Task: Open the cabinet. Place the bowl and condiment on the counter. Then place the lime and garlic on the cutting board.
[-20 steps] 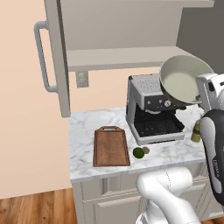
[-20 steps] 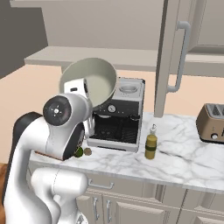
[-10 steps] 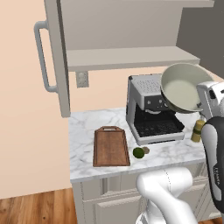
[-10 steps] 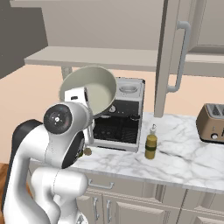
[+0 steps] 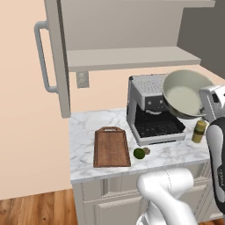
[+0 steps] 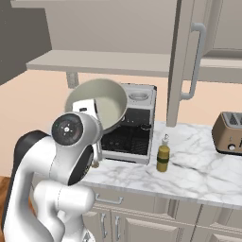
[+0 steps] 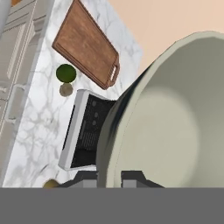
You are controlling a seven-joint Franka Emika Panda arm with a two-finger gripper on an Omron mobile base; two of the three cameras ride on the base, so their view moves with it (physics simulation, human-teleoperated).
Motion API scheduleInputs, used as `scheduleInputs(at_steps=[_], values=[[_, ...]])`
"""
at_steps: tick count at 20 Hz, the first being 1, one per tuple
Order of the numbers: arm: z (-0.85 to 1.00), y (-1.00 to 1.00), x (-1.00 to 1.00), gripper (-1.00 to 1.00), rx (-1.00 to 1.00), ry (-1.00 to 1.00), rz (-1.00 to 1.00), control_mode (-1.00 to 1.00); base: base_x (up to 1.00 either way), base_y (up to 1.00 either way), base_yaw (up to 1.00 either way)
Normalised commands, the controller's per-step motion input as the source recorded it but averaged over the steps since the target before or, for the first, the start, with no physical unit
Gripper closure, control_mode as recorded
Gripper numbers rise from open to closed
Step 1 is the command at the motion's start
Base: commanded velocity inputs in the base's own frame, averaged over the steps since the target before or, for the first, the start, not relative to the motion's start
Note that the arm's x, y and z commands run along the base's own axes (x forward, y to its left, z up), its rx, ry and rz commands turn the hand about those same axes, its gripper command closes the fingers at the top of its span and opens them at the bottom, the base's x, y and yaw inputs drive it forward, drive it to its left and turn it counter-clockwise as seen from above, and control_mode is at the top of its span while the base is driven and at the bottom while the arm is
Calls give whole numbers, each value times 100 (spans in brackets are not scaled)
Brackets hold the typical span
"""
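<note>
The cabinet door stands open, its shelf bare. My gripper is shut on the rim of the bowl, which hangs tilted in the air in front of the coffee machine; the bowl hides part of that machine. The condiment stands upright on the counter, right of the machine. Side by side on the marble lie the lime and the garlic, just right of the cutting board, which has nothing on it.
A toaster sits at the counter's far right. The second cabinet door hangs open above the condiment. Bare marble lies between the bottle and the toaster.
The bowl, held in my gripper, has come down and moved right in the left base view, from cabinet-shelf height to level with the coffee machine's top.
</note>
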Motion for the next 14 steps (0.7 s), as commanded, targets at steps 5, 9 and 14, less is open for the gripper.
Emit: scheduleInputs(at_steps=[5,9,14], values=[[-25,-4,-15,100,3,-7,2,-100,0,0,0],[-29,-7,-10,100,9,-12,6,-100,0,0,0],[-30,-8,-6,100,9,-10,7,-100,0,0,0]])
